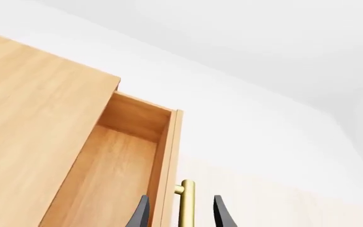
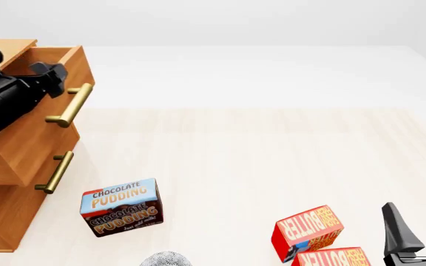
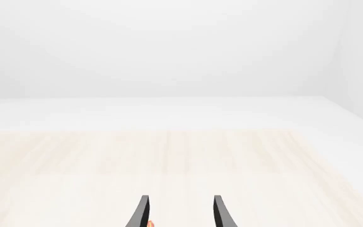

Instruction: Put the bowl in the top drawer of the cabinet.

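Observation:
The cabinet (image 2: 6, 216) stands at the table's left, and its top drawer (image 2: 76, 60) is pulled partly out. In the left wrist view the drawer's inside (image 1: 118, 165) is bare wood. My left gripper (image 2: 56, 78) is at the drawer front, open, its fingers either side of the brass handle (image 1: 185, 203) without pinching it. Only the top of the patterned bowl (image 2: 166, 259) shows, at the near edge of the front view. My right gripper (image 2: 416, 209) hangs open and holds nothing at the near right, far from the bowl.
A chocolate pudding box (image 2: 122, 206) stands just beyond the bowl, near the cabinet's foot. Two red butter boxes (image 2: 309, 231) lie left of my right gripper. The lower drawer's handle (image 2: 55, 172) is below the top one.

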Tool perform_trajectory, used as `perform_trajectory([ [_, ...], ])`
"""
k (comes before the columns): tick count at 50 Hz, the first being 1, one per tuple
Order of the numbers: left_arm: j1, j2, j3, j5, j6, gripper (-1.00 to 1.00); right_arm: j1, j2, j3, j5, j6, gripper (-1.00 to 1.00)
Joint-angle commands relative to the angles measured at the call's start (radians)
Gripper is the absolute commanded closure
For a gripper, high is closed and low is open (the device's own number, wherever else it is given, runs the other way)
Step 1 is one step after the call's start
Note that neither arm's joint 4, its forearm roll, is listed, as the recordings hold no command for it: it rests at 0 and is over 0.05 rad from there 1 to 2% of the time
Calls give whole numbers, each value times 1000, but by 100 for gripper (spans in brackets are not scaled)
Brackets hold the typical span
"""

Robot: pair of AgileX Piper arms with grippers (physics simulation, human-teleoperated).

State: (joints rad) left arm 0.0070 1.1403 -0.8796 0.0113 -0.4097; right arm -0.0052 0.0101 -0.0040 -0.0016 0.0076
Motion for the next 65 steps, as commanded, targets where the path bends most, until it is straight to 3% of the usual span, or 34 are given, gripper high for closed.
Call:
perform_trajectory([
  [1, -21, 30, 12, 0, -3, -100, 0, 0, 0, 0, 0, -100],
  [65, -188, 18, 62, -5, -123, -100, 0, 0, 0, 0, 0, -100],
])
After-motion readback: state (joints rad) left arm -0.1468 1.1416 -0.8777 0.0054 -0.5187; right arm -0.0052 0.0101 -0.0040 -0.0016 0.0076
